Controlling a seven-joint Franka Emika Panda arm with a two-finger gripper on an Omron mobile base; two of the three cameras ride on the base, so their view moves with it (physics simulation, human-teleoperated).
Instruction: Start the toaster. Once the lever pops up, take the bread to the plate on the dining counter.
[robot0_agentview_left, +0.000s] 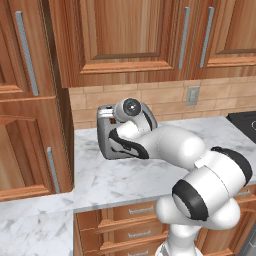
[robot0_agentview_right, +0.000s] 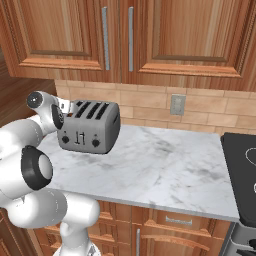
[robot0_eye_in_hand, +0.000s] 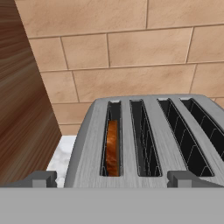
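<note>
We found the toaster (robot0_agentview_right: 89, 127) at the far left of the marble worktop (robot0_agentview_right: 160, 165), against the tiled wall and beside the tall wooden cabinet (robot0_agentview_left: 30, 145). The bread (robot0_eye_in_hand: 112, 148) sat sunk in its leftmost slot — seen from the hand. The gripper (robot0_eye_in_hand: 112, 178) hovered above the toaster's near edge, jaws spread wide, holding nothing.

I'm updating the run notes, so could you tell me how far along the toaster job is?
Early. Done: the bread sits in the toaster's leftmost slot. In hand: the open gripper hovers above it, holding nothing. Left: starting the toaster, then carrying the bread to the plate.
</note>
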